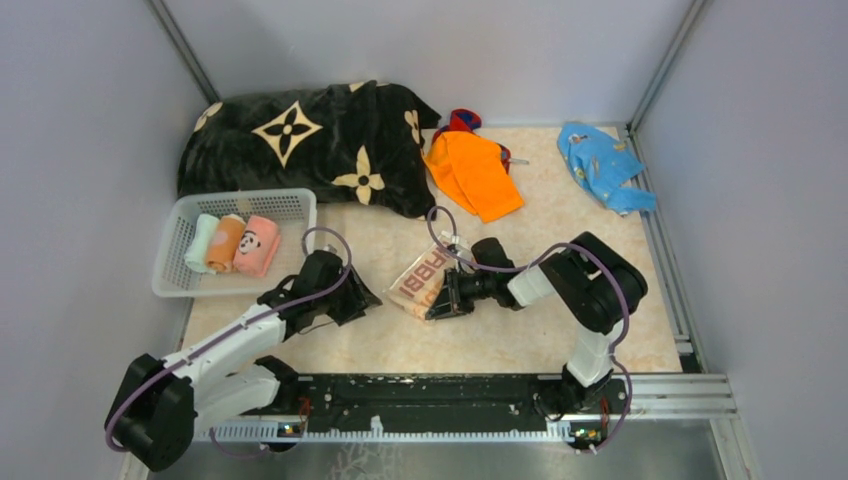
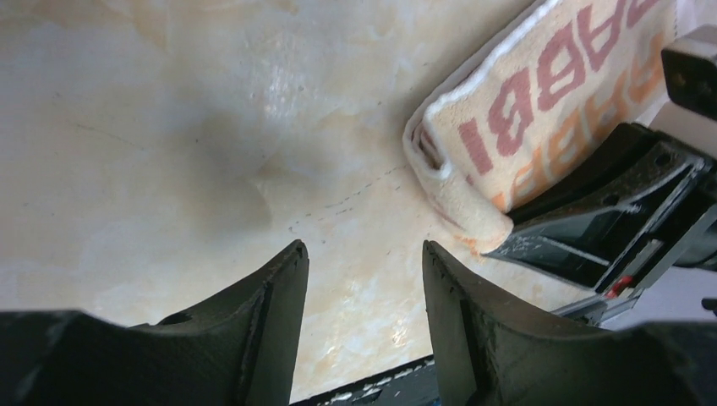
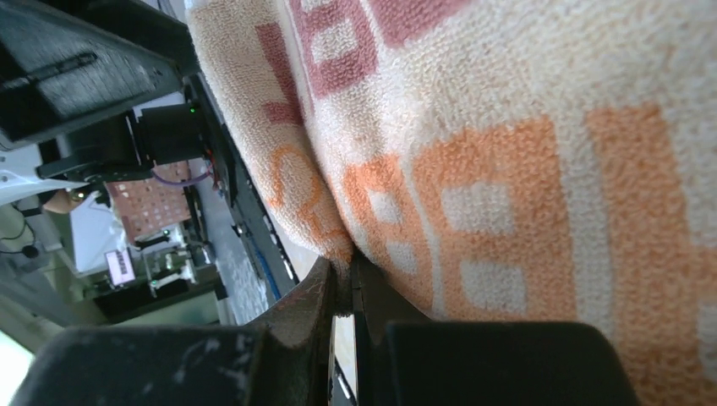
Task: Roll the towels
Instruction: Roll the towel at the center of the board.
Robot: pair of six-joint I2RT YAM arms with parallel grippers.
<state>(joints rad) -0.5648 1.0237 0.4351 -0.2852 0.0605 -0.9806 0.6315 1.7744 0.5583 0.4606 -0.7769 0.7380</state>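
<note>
Centre of the counter (image 1: 500,325): the lettered towel (image 1: 418,283) lies there as a flattish bundle, beige terry with blocky dusty-red and orange letters. From the left wrist view its end shows stacked layers with a white border, and the pile looks looped and nubby. The right claw (image 1: 441,304) is clamped tight on a fold at its lower edge, and the fingers (image 3: 317,296) are nearly touching with cloth pinched between them. The left claw (image 1: 362,298) sits just to the towel's left, parted to a middling gap with nothing in it, above glossy cream marbled surface.

At far left, a white mesh plastic basket (image 1: 172,283) holds three short rolls side by side: pale green (image 1: 200,243), orange (image 1: 225,243) and pink panda (image 1: 257,246). A plain orange towel (image 1: 475,175) lies crumpled at the back.
</note>
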